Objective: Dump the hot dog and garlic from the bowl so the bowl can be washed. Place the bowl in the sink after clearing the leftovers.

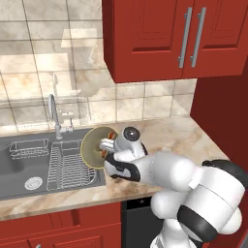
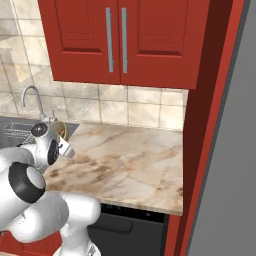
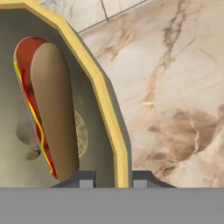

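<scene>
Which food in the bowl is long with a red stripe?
The hot dog, a long tan bun with a red sausage, lies in the olive-yellow bowl. The small greyish lump beside it is rounder and plain.

Even, bright light is falling over the whole kitchen, with nothing blurring or bending at the edges. Pale reflections are showing on the wall tiles (image 1: pixel 43 63). A soft shadow is lying inside the bowl (image 3: pixel 100 83) beside the hot dog (image 3: pixel 50 109).

Base views flank the arm, sharing the counter (image 1: pixel 184 138); hand view seemingly close.
</scene>
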Tool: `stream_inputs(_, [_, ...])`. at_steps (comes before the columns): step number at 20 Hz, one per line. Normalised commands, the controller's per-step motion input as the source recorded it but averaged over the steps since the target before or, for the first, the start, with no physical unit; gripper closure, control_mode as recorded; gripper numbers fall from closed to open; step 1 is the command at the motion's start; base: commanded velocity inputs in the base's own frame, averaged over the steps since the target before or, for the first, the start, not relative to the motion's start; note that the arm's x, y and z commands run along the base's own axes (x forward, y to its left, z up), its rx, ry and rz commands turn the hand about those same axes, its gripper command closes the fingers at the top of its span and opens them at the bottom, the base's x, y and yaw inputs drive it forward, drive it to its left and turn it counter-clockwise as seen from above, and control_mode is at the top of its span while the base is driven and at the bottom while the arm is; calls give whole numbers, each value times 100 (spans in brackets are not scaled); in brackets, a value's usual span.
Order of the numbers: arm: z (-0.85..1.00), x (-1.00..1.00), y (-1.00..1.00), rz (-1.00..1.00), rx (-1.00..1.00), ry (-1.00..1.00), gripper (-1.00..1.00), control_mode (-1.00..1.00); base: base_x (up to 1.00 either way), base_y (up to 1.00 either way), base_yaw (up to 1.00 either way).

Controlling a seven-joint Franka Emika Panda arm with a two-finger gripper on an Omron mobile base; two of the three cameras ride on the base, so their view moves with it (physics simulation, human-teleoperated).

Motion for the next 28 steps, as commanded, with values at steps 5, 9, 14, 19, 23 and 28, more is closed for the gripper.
stream_inputs(5, [1, 53, 25, -6, -9, 18, 100, -100, 0, 0, 0])
stream_inputs(9, [0, -11, 38, 4, -18, 0, 100, -100, 0, 0, 0])
stream_inputs(14, [0, -8, 30, 5, -18, 0, 100, -100, 0, 0, 0])
stream_inputs(19, [0, 0, 15, 3, -15, -1, 100, -100, 0, 0, 0])
stream_inputs(23, [0, -1, 35, 0, -28, -4, 100, -100, 0, 0, 0])
stream_inputs(28, [10, -2, 17, 1, -24, -7, 100, -100, 0, 0, 0])
